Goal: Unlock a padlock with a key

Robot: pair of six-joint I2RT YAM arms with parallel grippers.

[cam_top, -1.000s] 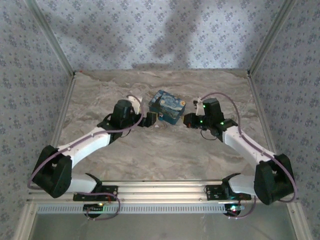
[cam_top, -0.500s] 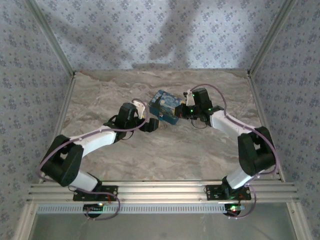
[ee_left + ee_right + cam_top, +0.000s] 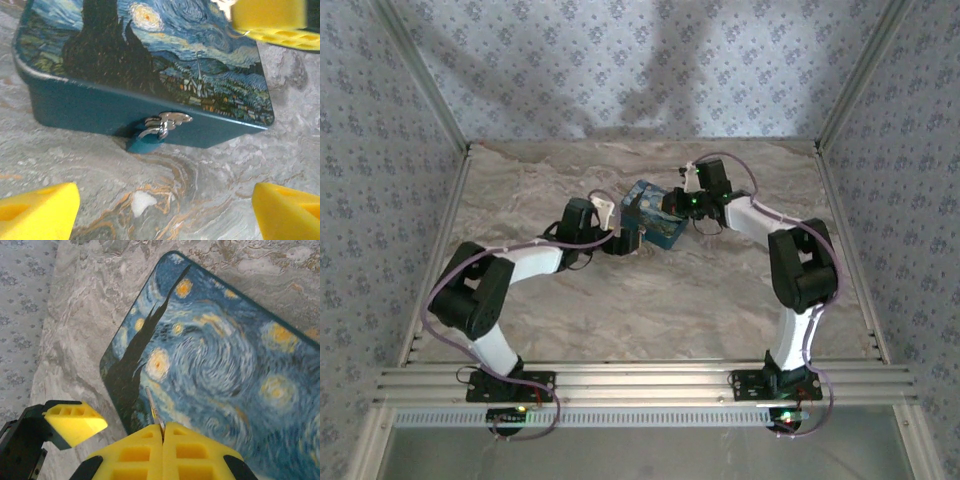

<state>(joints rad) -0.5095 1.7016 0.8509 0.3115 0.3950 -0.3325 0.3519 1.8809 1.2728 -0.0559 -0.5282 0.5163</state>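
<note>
While the padlock (image 3: 146, 139) hangs from the hasp (image 3: 167, 120) on the front wall of the box (image 3: 150, 60), you are at the approach step: the key (image 3: 152, 407) must come down from above the box and line up with a keyhole I cannot make out. Your right gripper (image 3: 163, 432) is pinched closed on the key; your left gripper (image 3: 162, 212) stands wide open, empty, facing the padlock.

Top camera high, facing down; wrist cameras close, sharing box (image 3: 150, 65).
</note>
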